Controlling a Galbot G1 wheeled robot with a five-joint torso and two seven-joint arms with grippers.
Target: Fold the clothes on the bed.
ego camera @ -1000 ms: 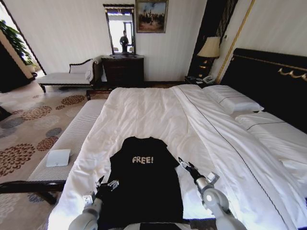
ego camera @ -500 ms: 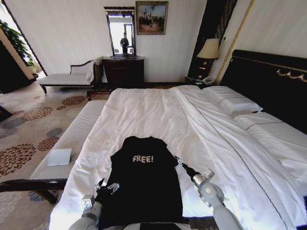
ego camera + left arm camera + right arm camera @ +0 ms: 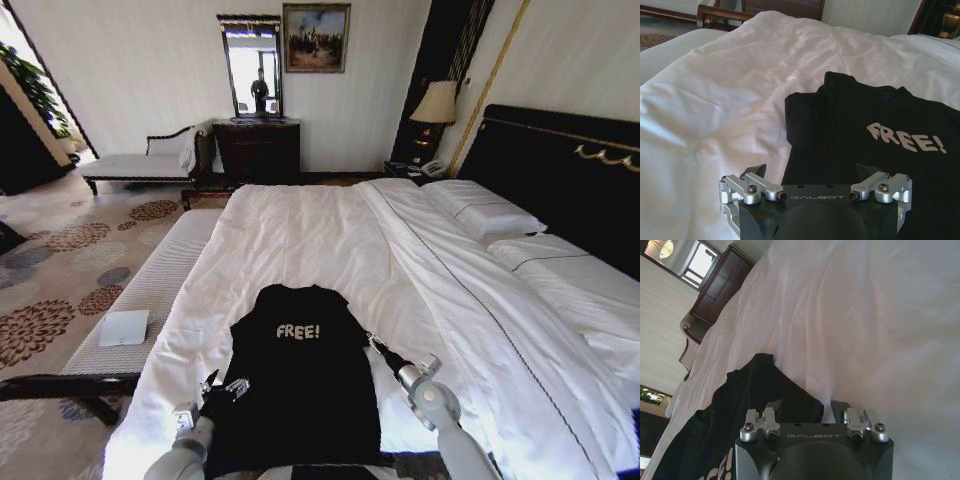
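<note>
The black T-shirt (image 3: 296,375) lies flat on the bed (image 3: 300,230); left gripper (image 3: 222,385) at its left hem, right gripper (image 3: 380,348) at its right edge, left spread wide, right closing

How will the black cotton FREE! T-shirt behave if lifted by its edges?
The black FREE! T-shirt lies flat and creased on the white bed sheet, so it is probably floppy, light, and will sag between grips. Pushing would likely bunch it.

Black T-shirt (image 3: 298,385) hem cut off by head view's lower edge, left gripper (image 3: 222,390) fingertips lost against the dark cloth, bed (image 3: 300,235) right side cut off by frame edge
</note>
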